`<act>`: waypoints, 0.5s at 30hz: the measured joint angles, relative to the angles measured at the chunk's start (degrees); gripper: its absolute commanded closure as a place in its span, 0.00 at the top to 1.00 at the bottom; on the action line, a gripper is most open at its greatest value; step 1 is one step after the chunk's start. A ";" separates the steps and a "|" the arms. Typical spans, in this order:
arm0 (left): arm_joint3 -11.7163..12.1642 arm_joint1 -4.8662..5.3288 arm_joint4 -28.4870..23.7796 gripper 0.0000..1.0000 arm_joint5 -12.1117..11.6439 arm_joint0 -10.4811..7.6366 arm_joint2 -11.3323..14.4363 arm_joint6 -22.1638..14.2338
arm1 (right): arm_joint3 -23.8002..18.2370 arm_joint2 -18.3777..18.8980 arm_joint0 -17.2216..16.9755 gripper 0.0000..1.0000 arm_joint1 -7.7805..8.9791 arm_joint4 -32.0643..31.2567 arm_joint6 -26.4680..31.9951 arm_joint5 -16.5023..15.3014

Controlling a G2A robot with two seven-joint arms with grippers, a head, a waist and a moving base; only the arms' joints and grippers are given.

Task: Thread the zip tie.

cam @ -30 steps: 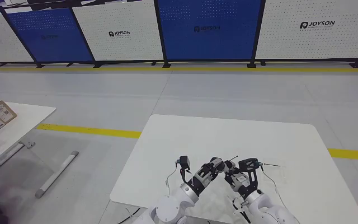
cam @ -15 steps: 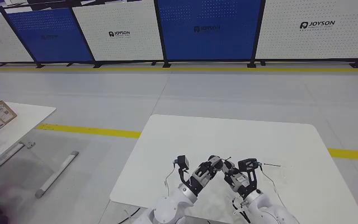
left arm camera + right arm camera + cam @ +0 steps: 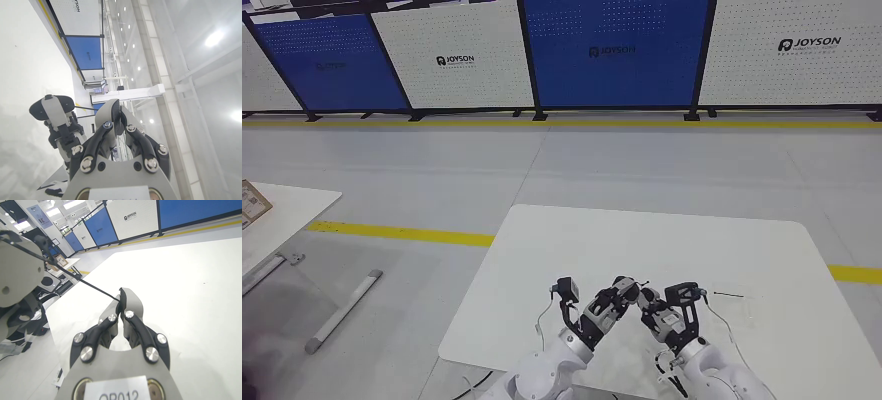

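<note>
Your right gripper (image 3: pixel 120 298) is clamped on the zip tie (image 3: pixel 94 287); the strap runs straight from its fingertips to your left gripper (image 3: pixel 118 108), also clamped on it

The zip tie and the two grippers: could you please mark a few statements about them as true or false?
1. The right gripper is shut on the zip tie. True.
2. The zip tie lies flat on the table. False: it is held up off the table, stretched from the right gripper across to the left gripper.
3. The two grippers sit close together over the near part of the table. True.
4. The left gripper is wide open. False: it is shut, and the zip tie runs to it.
5. The table is blue. False: it is white.
</note>
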 measured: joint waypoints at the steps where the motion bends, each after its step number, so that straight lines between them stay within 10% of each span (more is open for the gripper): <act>1: -0.07 0.01 0.06 0.00 -0.03 0.05 0.01 -0.02 | 0.01 -0.02 0.03 0.00 0.00 -0.02 0.03 0.02; 14: -1.01 0.06 1.46 0.00 0.42 0.44 -0.01 0.79 | -0.46 0.27 0.22 0.00 0.00 0.60 0.64 0.12; 15: -0.84 0.03 1.53 0.00 0.72 0.27 -0.01 1.10 | -0.63 0.45 0.01 0.19 0.09 0.57 1.01 -0.37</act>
